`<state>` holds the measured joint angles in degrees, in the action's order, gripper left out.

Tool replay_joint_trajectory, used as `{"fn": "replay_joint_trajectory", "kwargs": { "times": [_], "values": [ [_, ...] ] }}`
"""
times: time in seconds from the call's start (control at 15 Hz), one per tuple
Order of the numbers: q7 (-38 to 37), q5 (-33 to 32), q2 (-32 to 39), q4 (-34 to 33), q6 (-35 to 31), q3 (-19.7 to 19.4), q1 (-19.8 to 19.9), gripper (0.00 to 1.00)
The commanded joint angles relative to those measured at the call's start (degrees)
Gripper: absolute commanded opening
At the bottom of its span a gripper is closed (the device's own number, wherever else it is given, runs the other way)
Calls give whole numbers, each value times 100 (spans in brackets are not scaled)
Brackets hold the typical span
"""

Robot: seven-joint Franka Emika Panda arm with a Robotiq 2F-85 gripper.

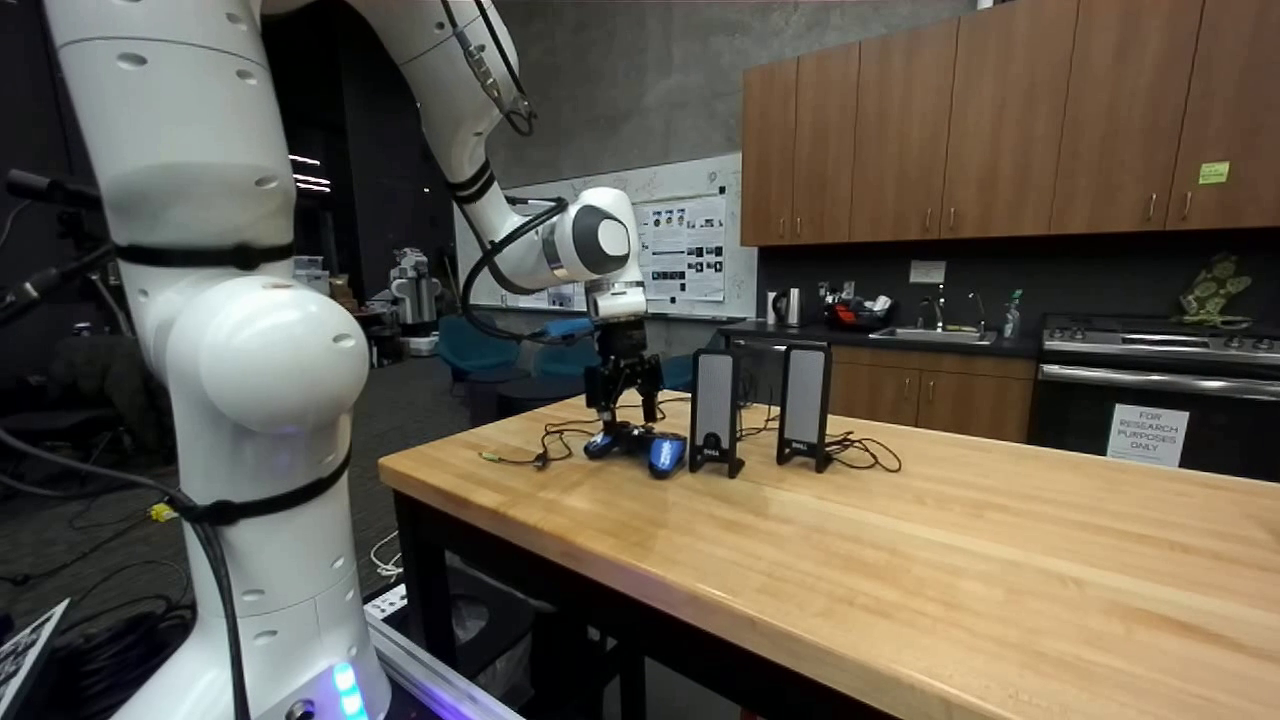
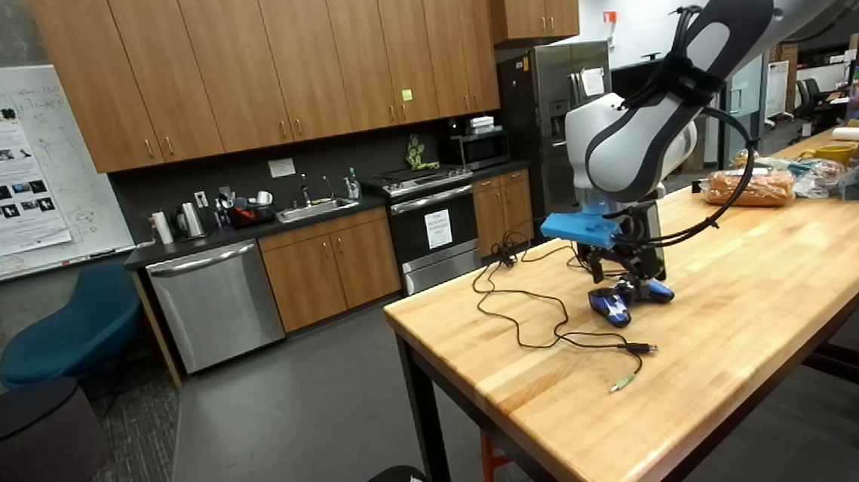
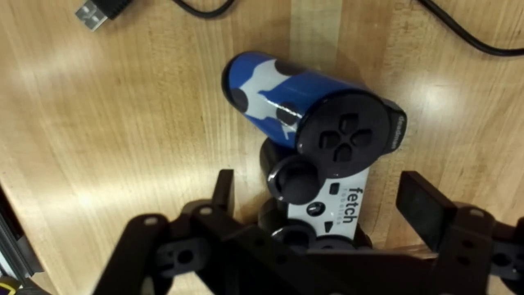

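1. The gamepad [image 3: 323,159] rests on the table [image 1: 960,570], filling the middle of the wrist view and running down to lower centre, where the gripper's own body hides its far end. A blue patterned handle points up and left; a pale plate lettered "fetch" lies across the waist.

2. It looks light and stiff, with a hard plastic shell. The glossy handles would probably be slippery; the sticks seem the most delicate parts, likely to tilt if pressed.

3. The waist, across the pale plate, seems the surest place to take hold; the rounded handles look likelier to roll out of a pinch.

4. The gripper [image 3: 321,200] stands over it with its fingers [image 3: 425,213] wide apart, one to each side of the waist in the wrist view, apparently clear of it; nothing is clamped.

5. A USB plug [image 3: 95,13] lies at the upper left of the wrist view, apart from the gamepad. A black cord [image 3: 462,35] curves across the upper right.

6. In an exterior view, a speaker [image 1: 714,400] stands upright just right of the gamepad, with a twin speaker [image 1: 805,400] farther right.
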<state>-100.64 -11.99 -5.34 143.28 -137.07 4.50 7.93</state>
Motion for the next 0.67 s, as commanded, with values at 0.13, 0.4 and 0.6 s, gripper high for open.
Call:
{"fn": "replay_joint_trajectory", "kwargs": {
  "times": [0.13,0.4,0.6],
  "values": [
    [-465,-104,278,-212,-36,-211,-175,100],
    [-567,-49,426,-282,-23,-320,-235,100],
    [-583,-17,510,-303,-18,-393,-275,74]
  ]
}}
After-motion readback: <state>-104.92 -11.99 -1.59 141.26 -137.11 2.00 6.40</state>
